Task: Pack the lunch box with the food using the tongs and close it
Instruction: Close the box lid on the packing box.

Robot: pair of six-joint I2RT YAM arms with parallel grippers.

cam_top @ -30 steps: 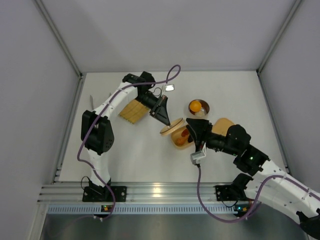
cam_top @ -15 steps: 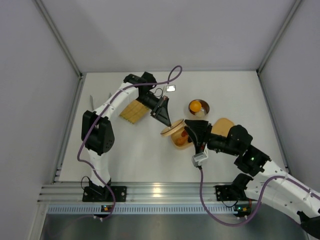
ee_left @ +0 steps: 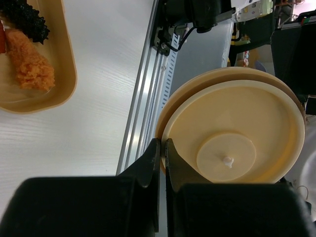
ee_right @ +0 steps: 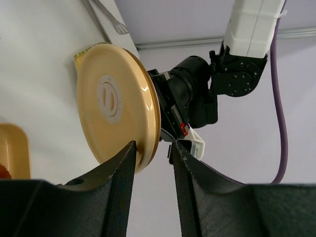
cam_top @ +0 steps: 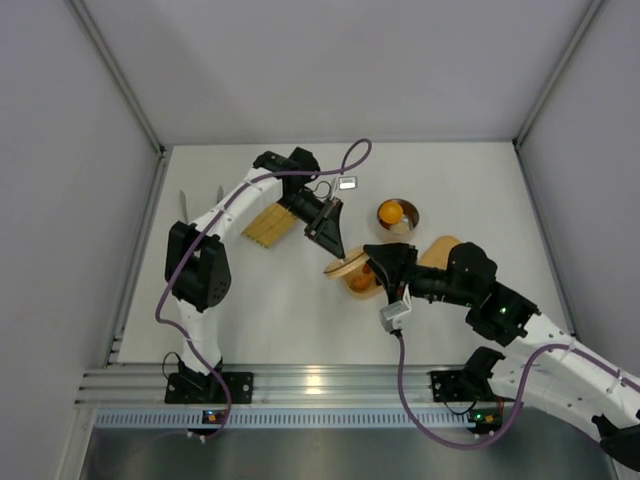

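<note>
Top view: left end effector [cam_top: 337,254] clamped on a round tan lid [cam_top: 348,264] by the lunch box [cam_top: 362,284] mid-tabletop [cam_top: 280,310], tongs [cam_top: 184,204] far left; left wrist: fingers [ee_left: 148,165] pinch the lid rim, food [ee_left: 30,69] inside the box; right wrist: right end effector [ee_right: 153,146] apart, straddling that same rim.

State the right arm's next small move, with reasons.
Probably close the right fingers onto the round lid: they straddle its rim with a gap showing, while the left fingers are pinching the same lid, so a handover looks set up.
</note>
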